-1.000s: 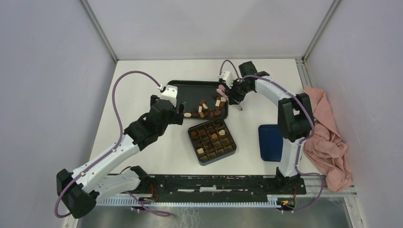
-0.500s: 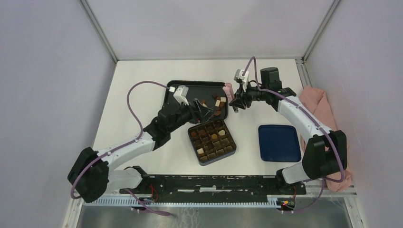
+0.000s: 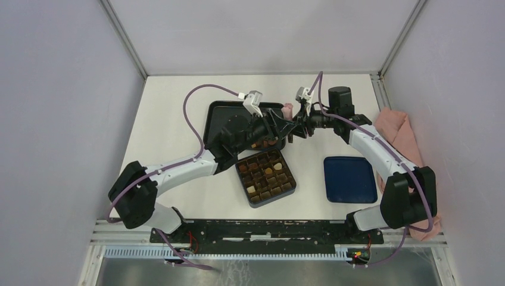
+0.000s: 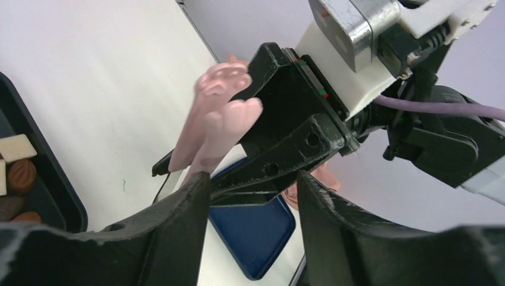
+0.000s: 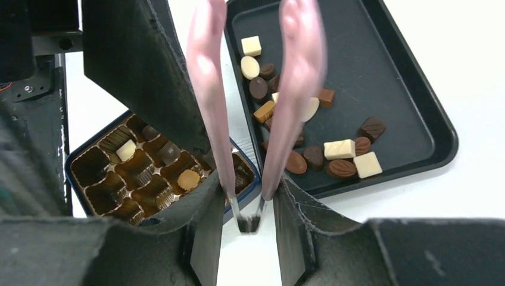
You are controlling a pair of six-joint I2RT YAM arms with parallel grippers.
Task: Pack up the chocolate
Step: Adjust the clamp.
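Observation:
Loose chocolate [image 5: 339,149] in dark, brown and cream pieces lies on the black tray [image 5: 369,77]; a few pieces fill the compartment box [image 3: 266,177]. My right gripper [image 5: 247,182] is shut on the pink tweezers [image 5: 205,77] over the tray's right edge. A small dark thing, too blurred to name, sits between the tweezers' metal tips. My left gripper [image 3: 280,126] reaches across the tray right up against the right one. In the left wrist view its fingers [image 4: 178,226] stand apart, with the tweezers [image 4: 217,113] and the right gripper [image 4: 286,131] just beyond them.
A dark blue lid [image 3: 350,179] lies flat to the right of the box. A pink cloth [image 3: 411,173] is heaped at the table's right edge. The left arm covers much of the tray [image 3: 217,119]. Grey walls enclose the table.
The left arm swept right across the tray to the right gripper, and its jaws narrowed. The right arm swung its elbow outward early on, then barely moved, keeping the tweezers.

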